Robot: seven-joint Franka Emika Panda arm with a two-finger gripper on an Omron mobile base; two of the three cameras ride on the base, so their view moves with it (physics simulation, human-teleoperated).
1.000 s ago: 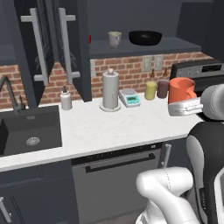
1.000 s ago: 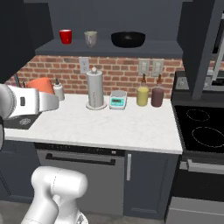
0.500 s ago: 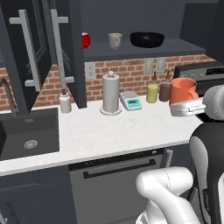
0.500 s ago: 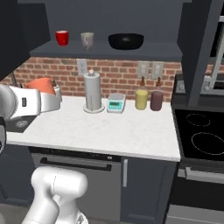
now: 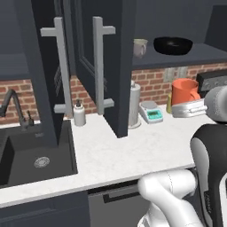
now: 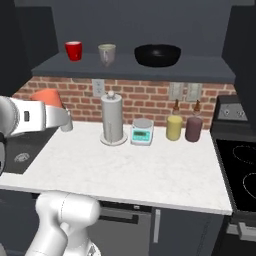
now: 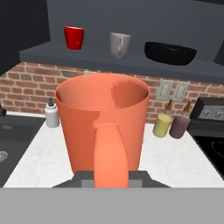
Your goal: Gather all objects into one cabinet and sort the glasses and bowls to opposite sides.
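The orange mug (image 7: pixel 103 124) sits upright in the gripper (image 5: pixel 188 108), jaws closed on it, held above the counter (image 6: pixel 150 170) below the cabinet shelf (image 6: pixel 200 70). On that shelf stand the red cup (image 6: pixel 73 50), grey mug (image 6: pixel 106 54) and black bowl (image 6: pixel 157 55).

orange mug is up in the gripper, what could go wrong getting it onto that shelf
The orange mug is held low on its body, so it might swing or slip. The grey-beige mug and red cup stand close together on the shelf, so it could knock one. The open cabinet door hangs nearby.
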